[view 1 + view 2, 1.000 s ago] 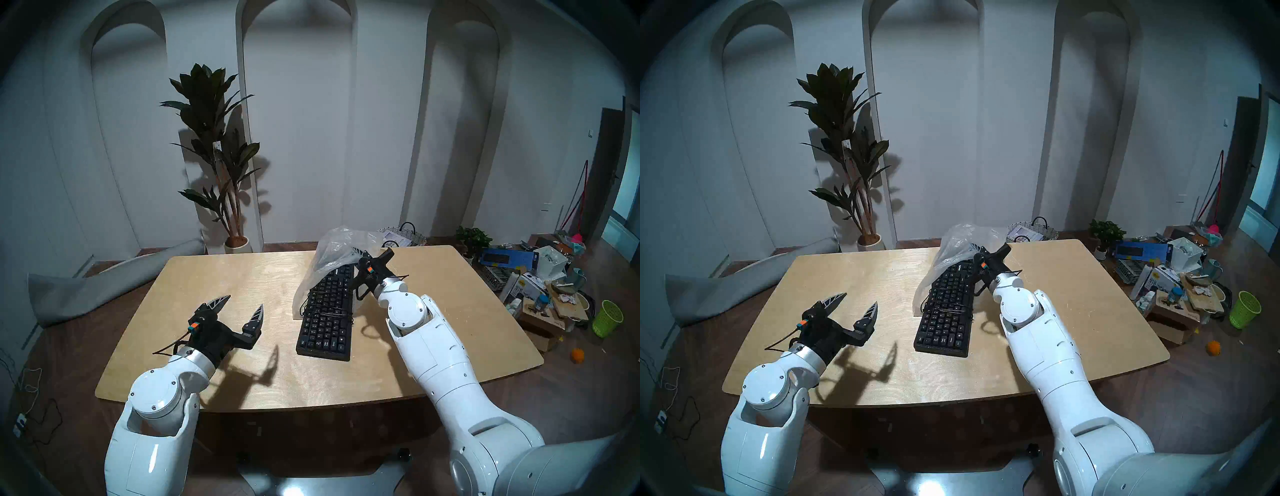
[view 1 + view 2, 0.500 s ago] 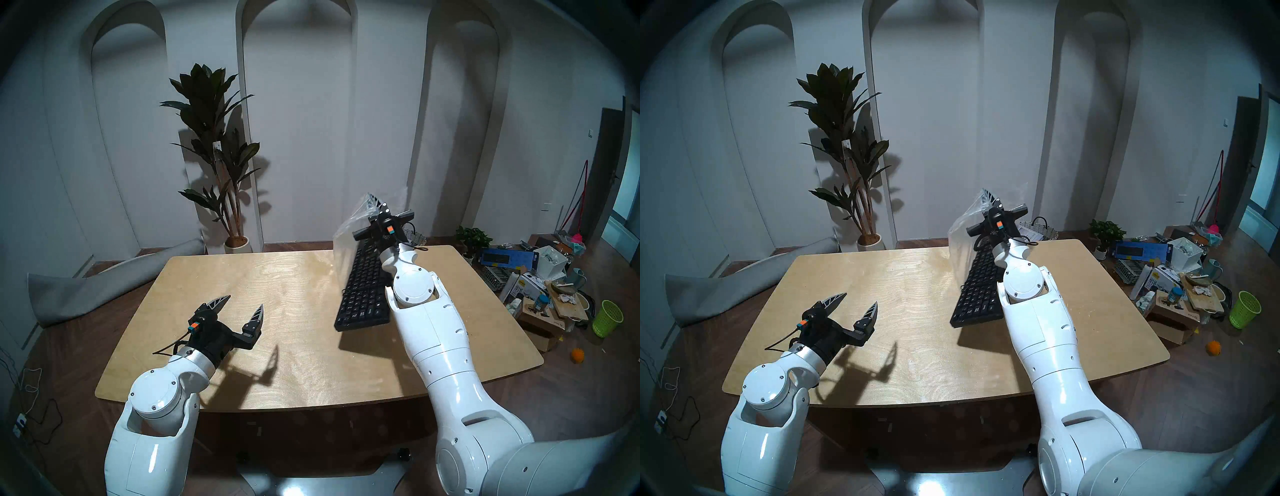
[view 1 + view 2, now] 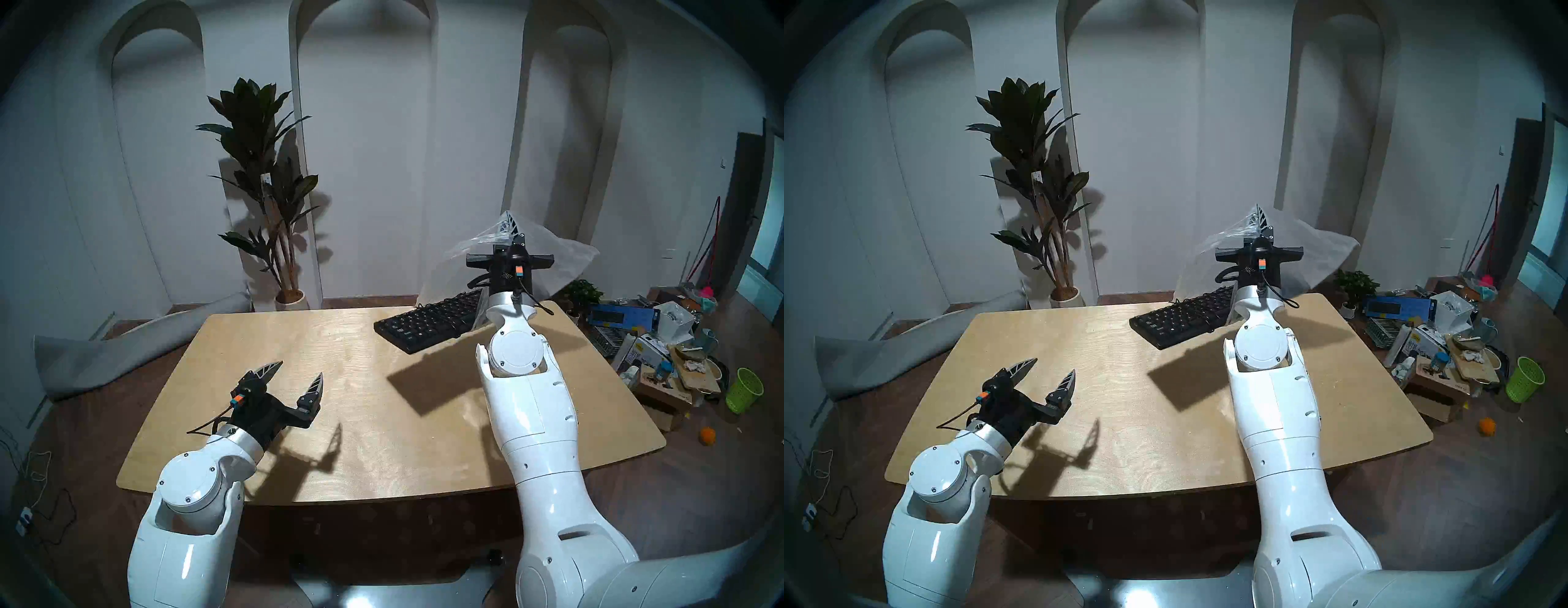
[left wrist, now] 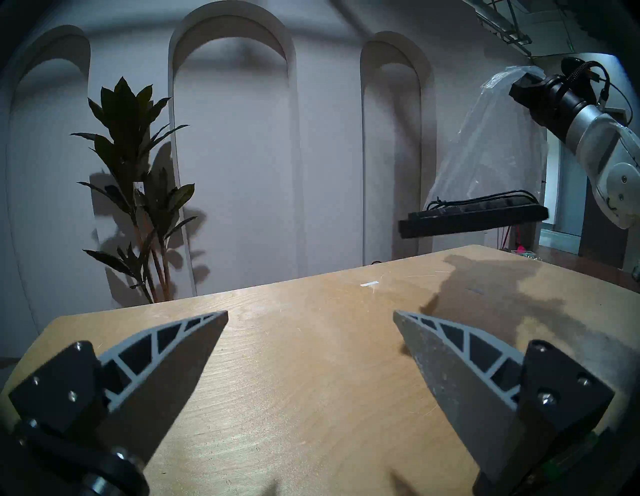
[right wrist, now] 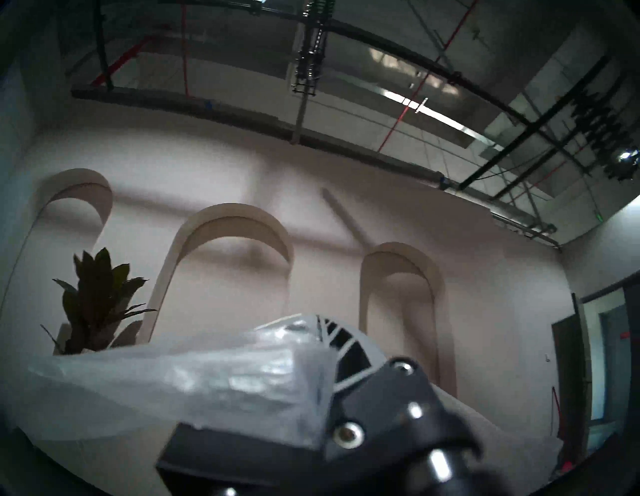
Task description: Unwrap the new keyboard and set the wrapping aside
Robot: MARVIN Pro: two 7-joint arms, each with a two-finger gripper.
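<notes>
Black keyboard (image 3: 428, 325) hanging in the air above the far right part of the table (image 3: 339, 446), clear of the wood, roughly level, its near left corner sticking out free with a dark shadow on the tabletop below. Right end hidden behind the right wrist and apparently still inside the mouth of the bag; cannot tell how far in. Thin black cable looped over the keys, seen best side-on from the left wrist view, where the keyboard (image 4: 472, 220) floats above the table's far edge.

Clear plastic bag (image 3: 564, 263) pulled up into a peak above the keyboard, spread to the right and draped down on the left. Bunched at the top between the fingers of the right gripper (image 3: 513, 225), clamped tight on the plastic, pointing up and away. From the right wrist view, crinkled bag (image 5: 207, 381) pressed against one ribbed finger (image 5: 346, 343), ceiling and arched wall behind.

Left gripper (image 3: 299, 373) spread wide, holding nothing, level over the near left part of the table, well apart from the keyboard.

Beyond the table: tall potted plant (image 3: 263, 178) against the arched wall, grey cushion (image 3: 127, 344) on the floor at left. At right, a heap of boxes including a blue box (image 3: 623, 316), and a green basket (image 3: 743, 389).
</notes>
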